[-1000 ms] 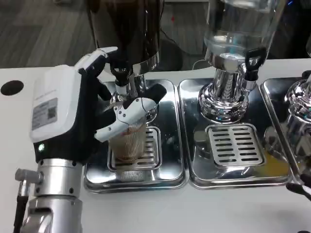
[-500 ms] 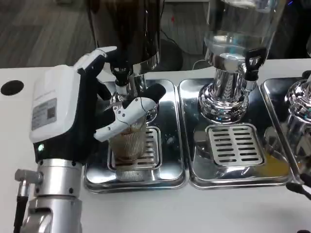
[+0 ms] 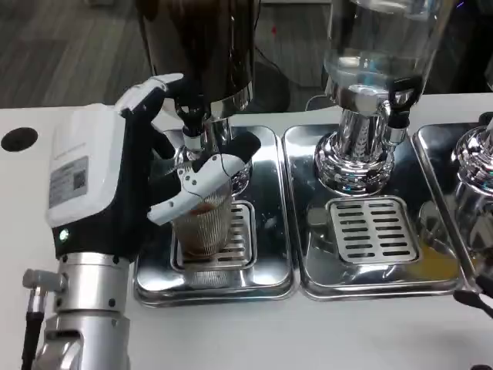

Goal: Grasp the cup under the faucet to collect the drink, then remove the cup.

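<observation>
A clear ribbed cup (image 3: 204, 226) stands on the grate of the left drip tray (image 3: 269, 270), right under the black faucet (image 3: 191, 123) of the dark drink dispenser (image 3: 202, 48). There is brownish liquid inside it. My left hand (image 3: 131, 181) is at the faucet, above the cup, with white and black fingers (image 3: 202, 179) curled. The hand hides part of the cup from view. A small dark part of my right hand (image 3: 476, 299) shows at the lower right edge; its fingertips are in sight.
A clear-tank dispenser (image 3: 373, 85) with a black tap stands over the middle drip tray (image 3: 373, 231). Part of another chrome dispenser (image 3: 474, 181) sits at the far right. A round black hole (image 3: 18, 139) marks the white table at the left. Bare table runs along the front.
The left hand has stayed still at the faucet. The cup stays on the grate.
</observation>
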Robot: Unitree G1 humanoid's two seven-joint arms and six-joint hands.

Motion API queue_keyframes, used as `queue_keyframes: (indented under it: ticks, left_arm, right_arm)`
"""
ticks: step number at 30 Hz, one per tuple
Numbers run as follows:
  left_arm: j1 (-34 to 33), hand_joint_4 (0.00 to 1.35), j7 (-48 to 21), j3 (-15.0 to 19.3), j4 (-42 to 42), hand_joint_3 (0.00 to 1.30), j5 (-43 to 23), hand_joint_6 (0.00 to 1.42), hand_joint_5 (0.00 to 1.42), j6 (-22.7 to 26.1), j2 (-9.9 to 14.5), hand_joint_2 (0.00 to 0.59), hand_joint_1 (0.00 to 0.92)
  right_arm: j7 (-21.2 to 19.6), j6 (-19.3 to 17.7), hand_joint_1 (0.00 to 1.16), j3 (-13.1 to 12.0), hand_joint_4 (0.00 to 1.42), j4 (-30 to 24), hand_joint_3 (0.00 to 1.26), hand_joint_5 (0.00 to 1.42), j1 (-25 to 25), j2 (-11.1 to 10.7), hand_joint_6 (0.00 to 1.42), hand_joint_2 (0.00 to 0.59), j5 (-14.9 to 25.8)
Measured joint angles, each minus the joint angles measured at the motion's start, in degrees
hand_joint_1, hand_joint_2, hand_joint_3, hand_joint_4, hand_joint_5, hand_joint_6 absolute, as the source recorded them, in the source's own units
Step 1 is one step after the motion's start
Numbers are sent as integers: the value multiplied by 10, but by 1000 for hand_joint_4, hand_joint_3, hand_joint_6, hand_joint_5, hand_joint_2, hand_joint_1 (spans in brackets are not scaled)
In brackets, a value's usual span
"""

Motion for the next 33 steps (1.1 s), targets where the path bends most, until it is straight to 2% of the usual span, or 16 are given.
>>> queue_keyframes:
  ticks: [33]
  left_arm:
    - [-5,345,7,12,17,387,-15,832,757,-8,1,46,38]
  right_arm:
    - [5,24,557,8,34,-20,171,53,-12,0,7,458,0]
